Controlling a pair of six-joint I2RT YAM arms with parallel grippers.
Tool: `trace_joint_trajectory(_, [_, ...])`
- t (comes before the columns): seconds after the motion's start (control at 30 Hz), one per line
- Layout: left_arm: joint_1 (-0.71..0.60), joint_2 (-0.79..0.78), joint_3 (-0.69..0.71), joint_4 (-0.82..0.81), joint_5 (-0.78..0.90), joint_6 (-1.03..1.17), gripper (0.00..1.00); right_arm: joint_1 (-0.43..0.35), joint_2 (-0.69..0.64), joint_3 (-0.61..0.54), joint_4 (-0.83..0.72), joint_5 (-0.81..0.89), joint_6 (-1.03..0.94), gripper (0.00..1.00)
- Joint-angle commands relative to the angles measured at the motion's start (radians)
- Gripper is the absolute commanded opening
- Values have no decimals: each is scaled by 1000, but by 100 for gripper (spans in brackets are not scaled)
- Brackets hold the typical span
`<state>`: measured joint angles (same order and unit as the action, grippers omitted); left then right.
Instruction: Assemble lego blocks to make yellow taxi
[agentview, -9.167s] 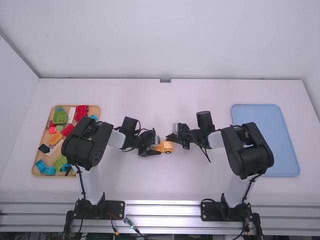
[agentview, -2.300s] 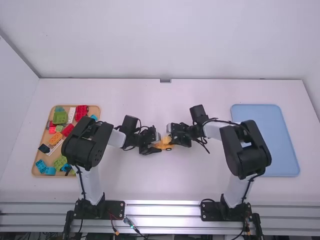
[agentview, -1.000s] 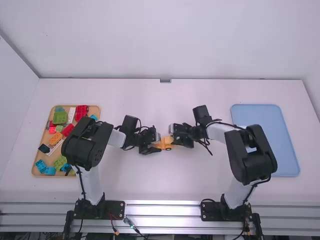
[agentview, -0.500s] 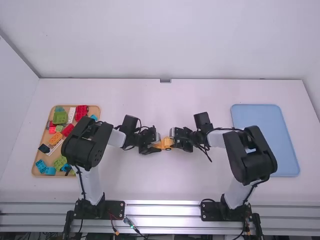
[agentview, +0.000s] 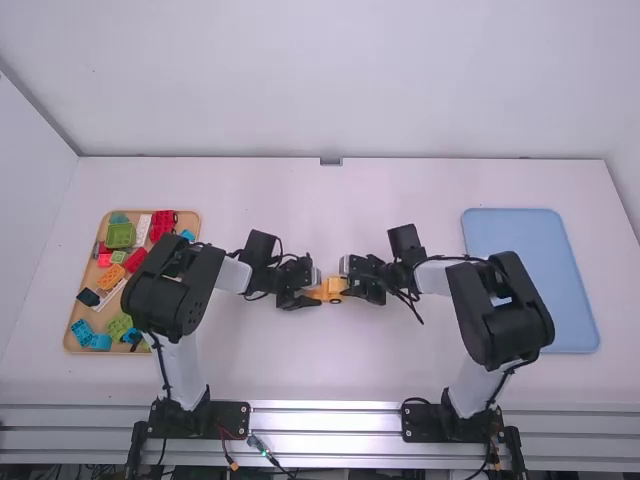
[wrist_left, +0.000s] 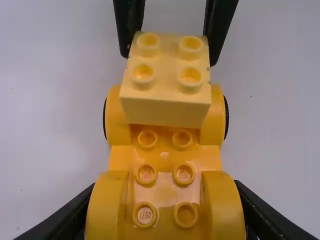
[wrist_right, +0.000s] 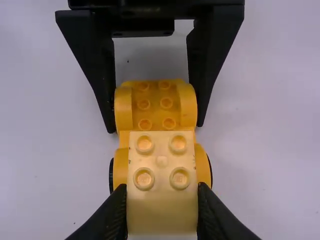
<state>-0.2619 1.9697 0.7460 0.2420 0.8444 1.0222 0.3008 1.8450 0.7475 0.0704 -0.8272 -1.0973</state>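
In the high view my left gripper (agentview: 314, 295) is at mid-table beside the orange-yellow car base (agentview: 328, 289), with my right gripper (agentview: 347, 281) at the base's other end. My left gripper (wrist_left: 166, 212) is shut on one pair of the car base's wheel arches (wrist_left: 223, 212). A pale yellow two-by-two-stud block (wrist_left: 165, 102) sits over the far end, between the other arches. My right gripper (wrist_right: 162, 212) is shut on this pale block (wrist_right: 162, 200), its fingers on opposite sides. Whether the block is fully pressed onto the base, I cannot tell.
At the left stands a wooden tray (agentview: 72, 322) with several mixed bricks, partly under the left arm. A light blue tray (agentview: 530, 285) lies at the right, just beyond the right arm's elbow.
Over the last couple of seconds my right gripper has shifted slightly right, uncovering more of the car base. The left arm has kept still. From half a second ago, hardly anything differs.
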Motion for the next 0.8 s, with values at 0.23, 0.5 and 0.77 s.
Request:
trace_joint_trajectory(0.23, [-13, 26, -32, -33, -41, 8, 37, 33, -20, -7, 5, 26, 32, 18])
trace_joint_trajectory(0.5, [-13, 26, -32, -24, -42, 3, 35, 47, -20, -7, 5, 56, 45, 16])
trace_joint_trajectory(0.77, [-13, 26, -32, -24, -45, 3, 34, 35, -20, -8, 1, 66, 47, 22])
